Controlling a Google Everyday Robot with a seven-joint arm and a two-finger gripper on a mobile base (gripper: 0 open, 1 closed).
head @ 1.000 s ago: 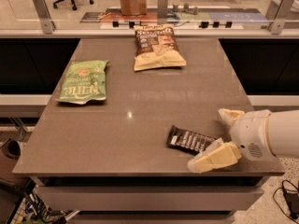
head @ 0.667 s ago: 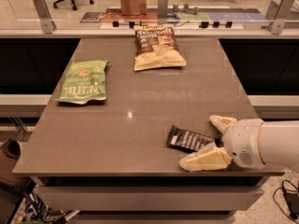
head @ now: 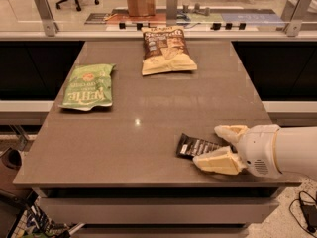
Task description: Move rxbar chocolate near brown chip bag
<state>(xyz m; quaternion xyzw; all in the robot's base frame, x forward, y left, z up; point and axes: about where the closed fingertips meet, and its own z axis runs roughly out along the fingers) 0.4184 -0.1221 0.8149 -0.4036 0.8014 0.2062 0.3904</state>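
Note:
The rxbar chocolate [head: 194, 146] is a small flat black wrapper with white lettering, lying on the grey table [head: 148, 113] near the front right. My gripper [head: 218, 145] reaches in from the right, open, with one cream finger behind the bar's right end and the other in front of it. The fingers straddle the bar's right end. The brown chip bag [head: 165, 50] lies at the far middle of the table, dark brown above and pale yellow below, far from the bar.
A green chip bag [head: 89, 86] lies at the left of the table. A glass barrier with metal posts [head: 172, 4] runs along the far edge. The table's front edge is just below the gripper.
My gripper has moved left toward the rxbar, and its fingers now reach around the bar's right end. The bar and both bags have not moved.

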